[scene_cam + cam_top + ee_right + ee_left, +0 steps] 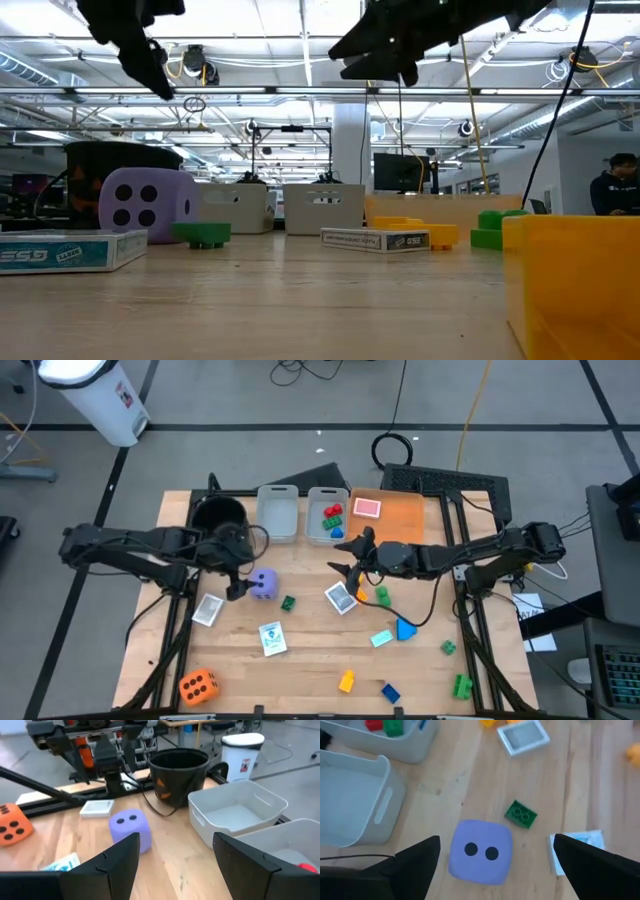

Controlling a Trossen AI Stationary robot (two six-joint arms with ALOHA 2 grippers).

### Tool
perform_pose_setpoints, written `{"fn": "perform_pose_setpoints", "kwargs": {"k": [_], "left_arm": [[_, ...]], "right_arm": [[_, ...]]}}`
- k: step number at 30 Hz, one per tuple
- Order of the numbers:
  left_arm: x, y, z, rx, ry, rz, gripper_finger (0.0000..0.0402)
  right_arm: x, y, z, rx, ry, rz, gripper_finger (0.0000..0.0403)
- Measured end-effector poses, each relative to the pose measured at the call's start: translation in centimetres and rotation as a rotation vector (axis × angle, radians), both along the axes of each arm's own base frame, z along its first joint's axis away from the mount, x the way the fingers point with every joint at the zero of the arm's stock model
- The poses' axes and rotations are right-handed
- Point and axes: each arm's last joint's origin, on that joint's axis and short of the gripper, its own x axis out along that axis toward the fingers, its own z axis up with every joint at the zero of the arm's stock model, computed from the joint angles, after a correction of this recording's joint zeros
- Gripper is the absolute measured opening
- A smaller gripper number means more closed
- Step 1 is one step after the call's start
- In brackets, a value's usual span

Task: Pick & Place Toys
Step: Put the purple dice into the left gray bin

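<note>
Looking like a robotics lab or test hall: a wooden table sitting on a metal frame over grey floor, cables trailing toward the top of the overhead frame, a white bin standing at upper left. Showing, behind the table in the level view, ceiling trusses, strip lights, monitors mid-frame, and a person sitting at far right.

Dark jointed arms (black cables).
</note>
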Motion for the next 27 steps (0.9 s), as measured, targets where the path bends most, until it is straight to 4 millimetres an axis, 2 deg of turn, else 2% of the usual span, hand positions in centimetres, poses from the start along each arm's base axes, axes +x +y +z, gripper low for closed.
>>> {"fn": "perform_pose_setpoints", "kwargs": {"k": [13,20,27], "left_arm": [[3.6,-0.3,-3.9,0.053,0.223,-0.175,0.0398],[4.5,0.4,-5.2,0.052,0.287,-0.159,0.0397],[4.6,1.6,-5.4,0.044,0.295,-0.106,0.0397]], "right_arm": [[-0.2,0.0,-0.7,0.024,0.070,-0.008,0.0242],[-0.4,0.0,-1.1,0.060,0.101,-0.021,0.0242],[-0.4,0.0,-1.2,0.068,0.110,-0.024,0.0242]]}}
